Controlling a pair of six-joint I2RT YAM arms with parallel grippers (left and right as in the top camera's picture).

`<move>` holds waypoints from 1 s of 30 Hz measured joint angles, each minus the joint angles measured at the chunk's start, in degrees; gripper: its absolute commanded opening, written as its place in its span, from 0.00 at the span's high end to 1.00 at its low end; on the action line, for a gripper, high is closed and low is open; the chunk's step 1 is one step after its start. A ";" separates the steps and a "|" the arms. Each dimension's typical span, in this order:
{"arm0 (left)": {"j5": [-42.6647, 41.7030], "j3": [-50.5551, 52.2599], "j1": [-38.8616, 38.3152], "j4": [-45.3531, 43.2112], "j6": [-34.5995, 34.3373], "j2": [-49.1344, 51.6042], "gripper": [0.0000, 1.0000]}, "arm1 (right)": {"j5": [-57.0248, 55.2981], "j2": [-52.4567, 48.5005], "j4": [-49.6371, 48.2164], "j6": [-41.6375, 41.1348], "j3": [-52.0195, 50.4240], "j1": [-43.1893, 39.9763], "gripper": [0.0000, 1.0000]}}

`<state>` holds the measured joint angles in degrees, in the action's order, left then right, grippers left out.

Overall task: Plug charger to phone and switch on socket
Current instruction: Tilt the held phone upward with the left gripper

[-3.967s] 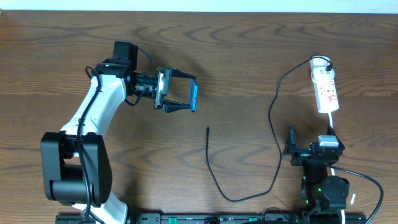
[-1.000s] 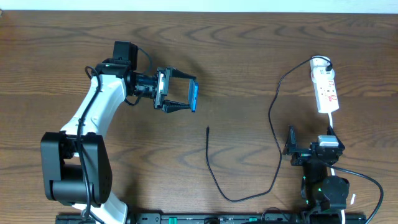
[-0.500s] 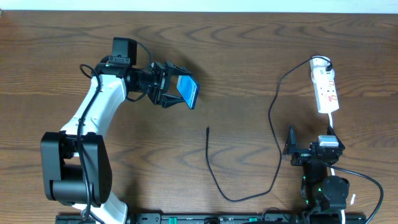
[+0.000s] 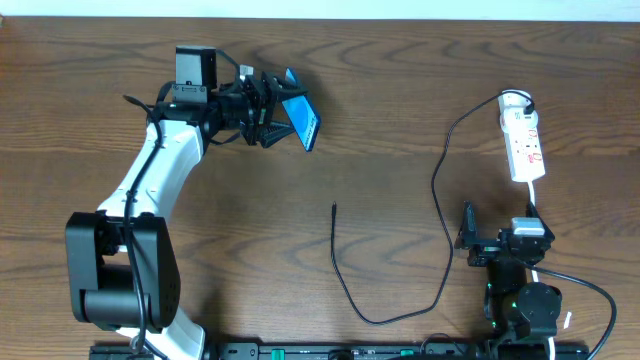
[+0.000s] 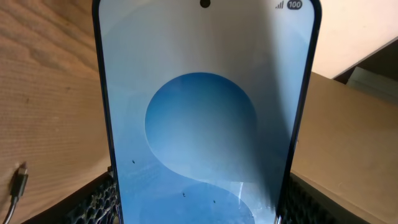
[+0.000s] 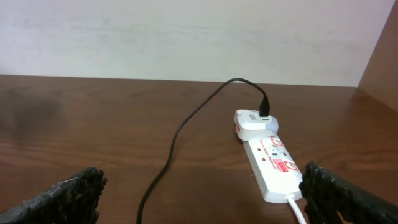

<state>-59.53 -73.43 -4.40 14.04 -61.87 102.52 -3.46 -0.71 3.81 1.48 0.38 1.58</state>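
Observation:
My left gripper [image 4: 284,118] is shut on the phone [image 4: 304,121], holding it off the table at the far left with its blue screen tilted. In the left wrist view the phone [image 5: 205,118] fills the frame between my fingers [image 5: 93,202]. The charger [image 4: 342,280], a thin black cable, loops across the table middle. Its free plug tip [image 4: 334,208] lies below the phone and apart from it, and shows as the tip [image 5: 18,182] on the wood. The white socket [image 4: 524,140] lies at the far right with the cable's adapter plugged in. My right gripper [image 4: 498,240] rests open, just short of the socket [image 6: 272,160].
A white cord [image 4: 533,205] runs from the socket toward my right arm's base. A pale wall [image 6: 186,37] rises behind the table's far edge. A light wooden panel [image 5: 348,143] shows beside the phone.
My left gripper has swung toward the table's far edge and rolled, taking the phone with it; the phone's screen now faces more upward. The right arm, the cable and the socket have not moved.

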 measured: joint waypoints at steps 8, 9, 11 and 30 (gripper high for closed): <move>4.50 0.00 0.00 -1.38 -2.03 0.00 0.93 | 0.02 0.00 0.00 -0.02 0.00 0.00 0.01; 5.01 0.00 0.00 -1.86 -2.45 0.00 0.93 | 0.00 0.00 0.00 0.00 0.00 0.00 0.01; 5.86 0.00 0.00 -3.37 -2.82 0.00 0.93 | 0.00 0.00 0.00 -0.02 0.00 0.00 0.01; 8.72 0.00 0.00 -11.34 -7.41 0.00 0.93 | -0.04 0.00 -0.52 -0.02 0.00 0.00 0.01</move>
<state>-50.81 -73.43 -4.40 2.70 -69.28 102.52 -3.51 -0.71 3.29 1.45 0.38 1.58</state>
